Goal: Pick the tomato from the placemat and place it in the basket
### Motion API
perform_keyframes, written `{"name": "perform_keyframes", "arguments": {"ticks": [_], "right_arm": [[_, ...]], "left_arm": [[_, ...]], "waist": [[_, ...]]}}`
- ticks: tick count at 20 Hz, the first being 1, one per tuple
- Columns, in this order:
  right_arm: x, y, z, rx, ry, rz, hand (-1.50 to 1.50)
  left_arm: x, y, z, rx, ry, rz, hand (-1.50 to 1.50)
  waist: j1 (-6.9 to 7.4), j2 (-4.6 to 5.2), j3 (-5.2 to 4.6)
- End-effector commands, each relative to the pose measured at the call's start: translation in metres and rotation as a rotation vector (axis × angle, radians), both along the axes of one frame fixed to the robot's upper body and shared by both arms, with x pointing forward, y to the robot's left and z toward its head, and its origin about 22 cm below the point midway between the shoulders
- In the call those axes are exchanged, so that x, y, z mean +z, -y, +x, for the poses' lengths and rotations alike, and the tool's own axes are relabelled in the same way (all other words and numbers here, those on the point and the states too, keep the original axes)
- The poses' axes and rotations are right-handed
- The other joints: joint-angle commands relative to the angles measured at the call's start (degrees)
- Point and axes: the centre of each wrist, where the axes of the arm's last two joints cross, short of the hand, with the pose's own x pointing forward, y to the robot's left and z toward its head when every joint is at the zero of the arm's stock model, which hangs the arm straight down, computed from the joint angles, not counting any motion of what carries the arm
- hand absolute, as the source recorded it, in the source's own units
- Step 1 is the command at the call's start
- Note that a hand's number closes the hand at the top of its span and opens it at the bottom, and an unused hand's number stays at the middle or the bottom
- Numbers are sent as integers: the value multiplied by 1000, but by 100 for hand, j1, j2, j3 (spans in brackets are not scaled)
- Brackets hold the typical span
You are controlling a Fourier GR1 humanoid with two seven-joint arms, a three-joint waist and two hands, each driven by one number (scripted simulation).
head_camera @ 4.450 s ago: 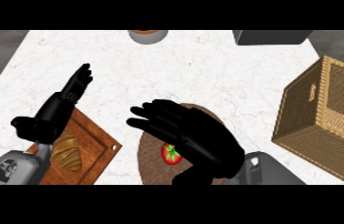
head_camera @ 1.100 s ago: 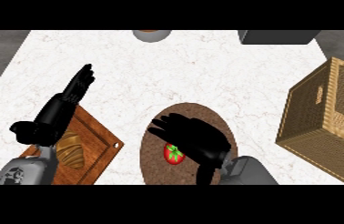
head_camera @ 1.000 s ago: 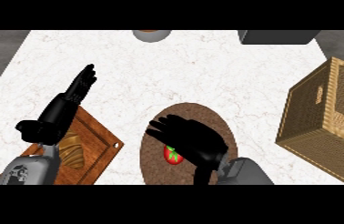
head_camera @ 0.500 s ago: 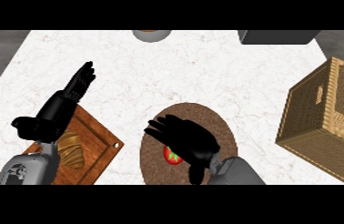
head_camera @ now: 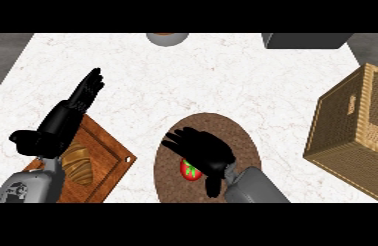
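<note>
Tomato (head_camera: 190, 170) sits on the placemat (head_camera: 244, 135), now less covered than a second ago, your right hand (head_camera: 203, 149) still over it, fingers spread above, not yet curled round it. You're closing for the grasp. The basket (head_camera: 347, 125) waits at right, cut off. Your left hand (head_camera: 70, 112) rests open at left.

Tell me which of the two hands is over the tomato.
The right hand, hanging over the tomato on the brown placemat. The left hand rests open at the view's left, above the wooden board.
</note>
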Motion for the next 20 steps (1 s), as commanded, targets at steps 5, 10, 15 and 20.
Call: {"name": "perform_keyframes", "arguments": {"ticks": [5, 10, 15, 20], "right_arm": [[-31, -9, -9, 78, -63, -80, 150], [-31, -8, -14, 97, -13, -84, 150], [-21, -6, -14, 212, 102, -115, 150], [-33, -10, -17, 189, 183, -36, 150]], "left_arm": [[-14, 25, 10, -8, 17, 3, 0], [2, 6, -3, 9, 11, 0, 0], [-7, 17, 1, -5, 8, 4, 0], [-13, 1, -9, -12, 0, -8, 0]], "waist": [[-17, 9, 1], [-14, 0, 1], [-18, -1, 1], [0, 3, 1]]}}
